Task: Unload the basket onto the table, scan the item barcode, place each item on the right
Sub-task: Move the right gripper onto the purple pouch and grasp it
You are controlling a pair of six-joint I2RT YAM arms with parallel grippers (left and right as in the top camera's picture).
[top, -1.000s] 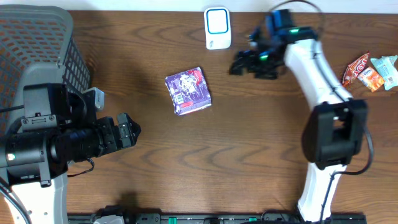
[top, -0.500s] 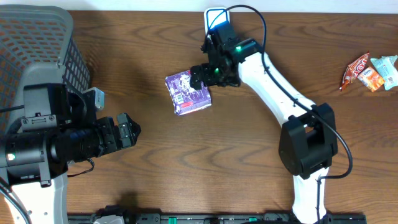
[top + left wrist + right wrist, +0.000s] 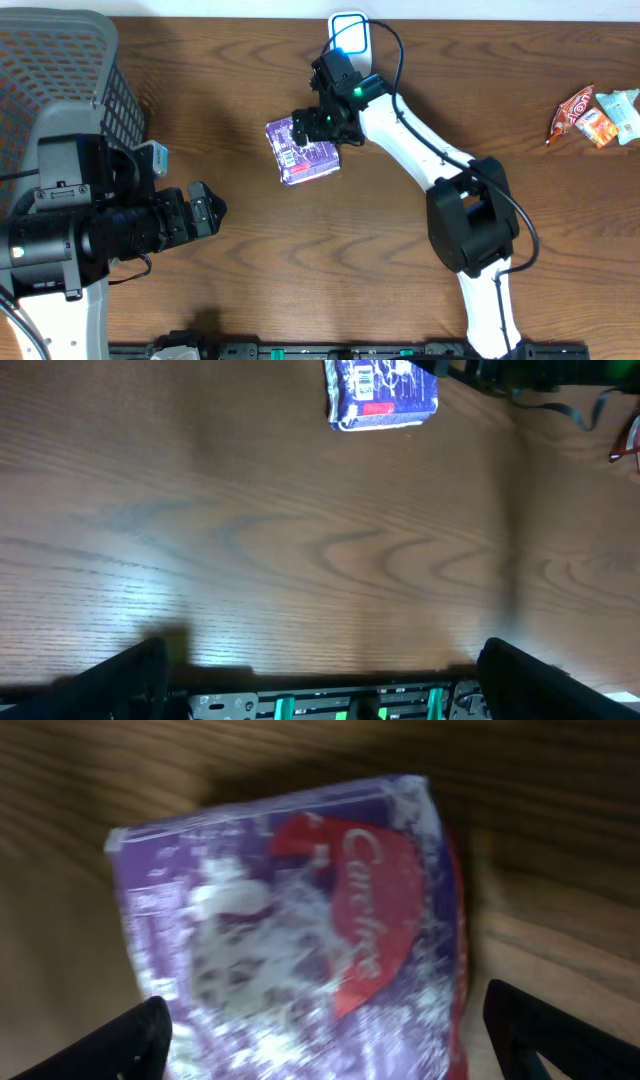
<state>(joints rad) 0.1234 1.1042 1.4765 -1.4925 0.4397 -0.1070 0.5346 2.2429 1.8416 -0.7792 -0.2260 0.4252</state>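
You're seeing right gripper [image 3: 310,127] hanging over purple sanitary pad packet [image 3: 305,152], jaws gaping apart. Packet lying flat on wooden table [image 3: 400,250], near white scanner [image 3: 350,42]. Left gripper [image 3: 207,210] sitting well apart, jaws gaping too.

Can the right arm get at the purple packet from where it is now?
Probably yes. The right end effector hangs directly over the purple packet, with its jaws spread wide to either side in the wrist view. The packet lies flat on the table, and nothing stands next to it to block the approach.
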